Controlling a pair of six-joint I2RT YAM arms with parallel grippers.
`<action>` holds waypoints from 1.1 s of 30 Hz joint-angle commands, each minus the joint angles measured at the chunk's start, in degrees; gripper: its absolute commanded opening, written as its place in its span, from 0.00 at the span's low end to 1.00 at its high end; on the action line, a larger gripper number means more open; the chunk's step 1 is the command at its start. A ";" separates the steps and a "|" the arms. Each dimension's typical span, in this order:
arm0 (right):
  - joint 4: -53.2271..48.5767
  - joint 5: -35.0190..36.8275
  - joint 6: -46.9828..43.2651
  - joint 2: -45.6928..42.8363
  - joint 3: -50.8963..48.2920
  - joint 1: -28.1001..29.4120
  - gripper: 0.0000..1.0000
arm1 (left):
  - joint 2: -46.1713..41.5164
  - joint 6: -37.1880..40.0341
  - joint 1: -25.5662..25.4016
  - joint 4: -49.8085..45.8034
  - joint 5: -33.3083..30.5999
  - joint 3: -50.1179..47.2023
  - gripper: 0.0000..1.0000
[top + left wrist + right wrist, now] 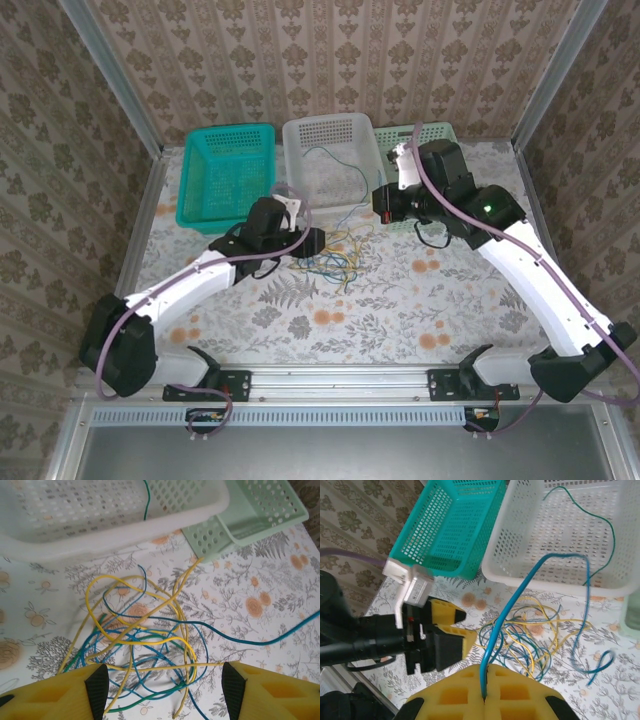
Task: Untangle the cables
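Left hand (165,685) spread wide, directly over cable tangle (150,642), middle of bench (420,300), just before white basket (330,122). Right hand (484,697) clamped on blue cable (520,592), strand running back into tangle. Left hand nearer knot.

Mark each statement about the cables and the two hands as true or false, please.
1. The right hand is shut on a blue cable. True.
2. The left hand grips a yellow cable. False: it is open above the tangle and holds nothing.
3. A green cable lies in the white basket. True.
4. The tangle lies inside the white basket. False: it lies on the table, in front of that basket.
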 commanded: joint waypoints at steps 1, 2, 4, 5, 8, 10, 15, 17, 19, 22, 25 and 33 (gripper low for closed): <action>-0.31 -0.38 -0.20 -4.30 1.19 -3.44 0.00 | -4.80 2.71 -0.13 1.74 -2.41 -0.99 0.65; 1.10 -1.78 0.48 -5.45 0.97 -4.73 0.00 | -5.89 3.36 -0.08 1.93 -2.30 -1.42 0.65; 2.76 -3.71 1.49 -6.57 1.31 -6.77 0.00 | -7.25 4.52 -0.06 2.04 -1.73 -1.63 0.66; 2.90 -4.83 1.73 -6.65 1.91 -7.41 0.00 | -7.51 4.89 -0.08 2.12 -0.91 -1.54 0.66; 3.37 -7.66 2.77 -6.35 3.51 -7.95 0.00 | -6.89 5.83 -0.17 2.61 1.67 -0.23 0.67; 5.25 -7.63 3.92 -7.21 3.57 -8.13 0.00 | -6.10 5.82 -0.34 2.74 2.20 0.75 0.67; 10.28 -7.69 6.84 -9.85 4.68 -9.75 0.00 | -5.33 5.67 -0.82 5.62 3.23 1.12 0.67; 11.12 -7.53 7.28 -10.07 5.59 -9.83 0.00 | -4.77 5.73 -1.04 5.97 3.64 1.69 0.67; 12.49 -6.35 7.84 -10.53 6.12 -10.16 0.00 | -4.21 5.81 -1.22 5.85 3.97 2.42 0.67; 15.57 -4.33 9.83 -11.25 7.20 -11.84 0.00 | -3.78 5.93 -1.58 6.45 4.33 2.71 0.67; 18.79 -4.15 10.78 -11.04 8.67 -12.73 0.00 | -3.48 6.03 -2.01 6.89 4.53 2.96 0.67; 18.97 11.09 0.98 -6.99 8.47 -13.72 0.00 | -2.78 5.53 -2.25 6.83 3.60 2.72 0.67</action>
